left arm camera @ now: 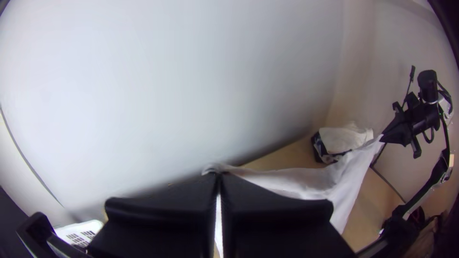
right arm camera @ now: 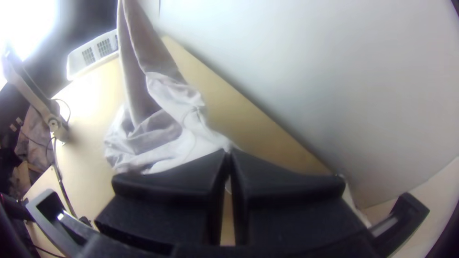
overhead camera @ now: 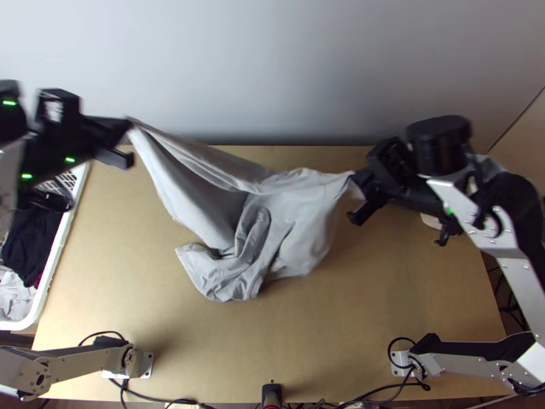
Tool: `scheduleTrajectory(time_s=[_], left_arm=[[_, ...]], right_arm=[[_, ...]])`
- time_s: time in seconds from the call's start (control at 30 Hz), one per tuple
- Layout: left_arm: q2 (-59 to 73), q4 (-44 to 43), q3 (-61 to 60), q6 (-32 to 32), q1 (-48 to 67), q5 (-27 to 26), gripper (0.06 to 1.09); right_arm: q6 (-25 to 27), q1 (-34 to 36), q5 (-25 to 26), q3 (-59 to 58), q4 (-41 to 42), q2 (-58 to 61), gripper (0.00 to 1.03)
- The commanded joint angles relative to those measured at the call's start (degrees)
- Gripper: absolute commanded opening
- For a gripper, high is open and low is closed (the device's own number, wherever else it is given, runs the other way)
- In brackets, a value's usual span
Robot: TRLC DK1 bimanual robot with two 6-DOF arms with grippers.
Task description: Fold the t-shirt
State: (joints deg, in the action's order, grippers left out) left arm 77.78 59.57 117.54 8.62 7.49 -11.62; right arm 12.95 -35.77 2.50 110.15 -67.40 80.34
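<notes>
I have the light grey t-shirt [overhead camera: 293,218] slung between both arms over the wooden bench [overhead camera: 381,300]. My left claw [overhead camera: 126,129] is up at the bench's far left, above the end of the white basket [overhead camera: 68,221], pinching one end of the shirt. In the left wrist view I see its two wide black fingers pressed together with a small tuft of cloth poking out at their tips. From there the fabric slopes down in a long, narrow drape with a lengthwise fold.

My right claw [overhead camera: 357,179] is right of the bench's middle, toward the back, and it too is closed on cloth, gripping the shirt's other upper end. The right wrist view gives me its fingers side by side, with the fabric running out from the tips. Between the claws, the upper edge sags toward the middle; below it the shirt is bunched and creased, its lower part low over the middle of the bench, with one loose flap out to the left.

The basket at the left edge holds a black garment [overhead camera: 30,245] and some whitish cloth [overhead camera: 13,296]. A pale bundle [left arm camera: 344,141] sits on the bench in my left wrist view, near the right claw's end of the shirt.
</notes>
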Motion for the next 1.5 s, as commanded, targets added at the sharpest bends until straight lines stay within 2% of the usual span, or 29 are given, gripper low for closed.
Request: scheduleTrajectory(time_s=[0.0,0.3,0.43,0.63,1.2,1.47], left_arm=[[-0.3,-0.9,9.5,0.4,-6.7,-0.5,0.09],[-3.4,-8.3,10.9,0.6,-12.2,-0.4,0.09],[-5.5,-14.0,10.8,-0.2,-15.3,0.3,0.09],[-8.8,-19.6,10.6,0.0,-16.1,0.6,0.09],[-14.9,-30.2,10.0,-0.3,-19.8,2.1,0.09],[-18.7,-28.9,8.8,-1.4,-18.6,1.1,0.09]], right_arm=[[1.1,1.2,4.4,7.1,-1.2,-0.8,0.03],[2.9,2.7,8.0,14.4,-0.5,-1.5,0.03],[6.0,2.8,10.9,18.5,1.3,-1.8,0.03],[11.9,2.6,14.3,18.7,10.0,-5.5,0.03],[19.7,2.2,15.2,18.6,30.0,-12.9,0.03],[18.3,1.9,14.9,17.9,27.9,-16.1,0.03]])
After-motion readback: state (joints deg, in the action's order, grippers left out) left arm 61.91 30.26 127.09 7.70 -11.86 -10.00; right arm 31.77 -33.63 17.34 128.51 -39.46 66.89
